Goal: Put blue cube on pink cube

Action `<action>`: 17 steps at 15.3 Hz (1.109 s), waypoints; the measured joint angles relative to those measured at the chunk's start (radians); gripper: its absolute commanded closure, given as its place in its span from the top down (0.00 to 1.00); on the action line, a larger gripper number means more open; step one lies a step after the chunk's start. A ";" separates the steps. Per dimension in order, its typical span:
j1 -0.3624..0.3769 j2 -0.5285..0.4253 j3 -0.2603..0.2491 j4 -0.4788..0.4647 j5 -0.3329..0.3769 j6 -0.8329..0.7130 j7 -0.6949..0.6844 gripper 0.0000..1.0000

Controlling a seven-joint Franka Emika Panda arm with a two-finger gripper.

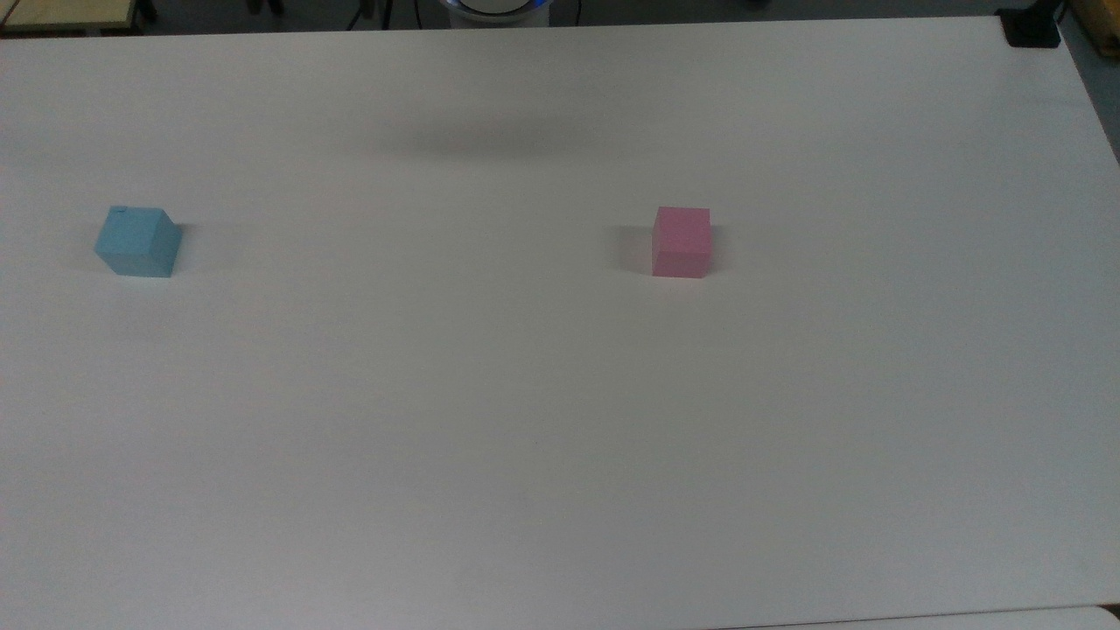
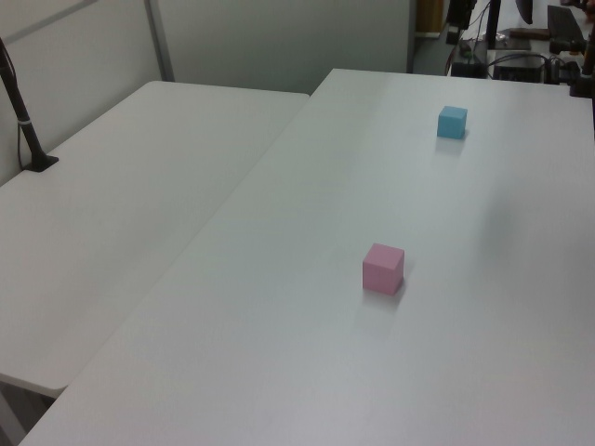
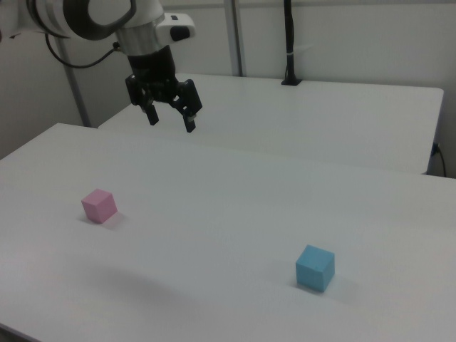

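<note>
The blue cube [image 1: 137, 241] [image 2: 452, 122] [image 3: 315, 268] rests on the white table [image 1: 525, 394] at the top view's far left. The pink cube [image 1: 681, 241] [image 2: 383, 268] [image 3: 98, 205] sits on the same table, well apart from it, right of centre in the top view. In the right view my gripper [image 3: 171, 122] hangs high above the table with its fingers open and nothing between them. There it is behind and above the pink cube, far from the blue cube.
A second white table [image 2: 139, 186] [image 3: 320, 121] adjoins the work table. A black post [image 2: 23, 121] [image 3: 288, 43] stands on it. A black clamp [image 1: 1032, 31] sits at the top view's upper right corner. The arm's base [image 1: 494, 7] is at the top edge.
</note>
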 measured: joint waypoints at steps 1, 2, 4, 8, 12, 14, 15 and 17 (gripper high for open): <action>-0.009 0.000 -0.001 0.004 0.000 0.000 -0.006 1.00; -0.013 0.000 -0.002 0.005 0.000 0.000 -0.010 1.00; -0.016 0.000 -0.002 0.005 0.000 0.000 -0.010 1.00; -0.016 0.003 0.000 0.005 0.000 0.000 -0.010 1.00; -0.016 0.006 0.000 0.005 0.000 0.000 -0.010 1.00; -0.016 0.006 0.000 0.005 0.000 0.000 -0.010 1.00; -0.016 0.006 0.000 0.005 0.000 0.000 -0.010 1.00; -0.016 0.007 0.000 0.005 0.000 -0.002 -0.010 1.00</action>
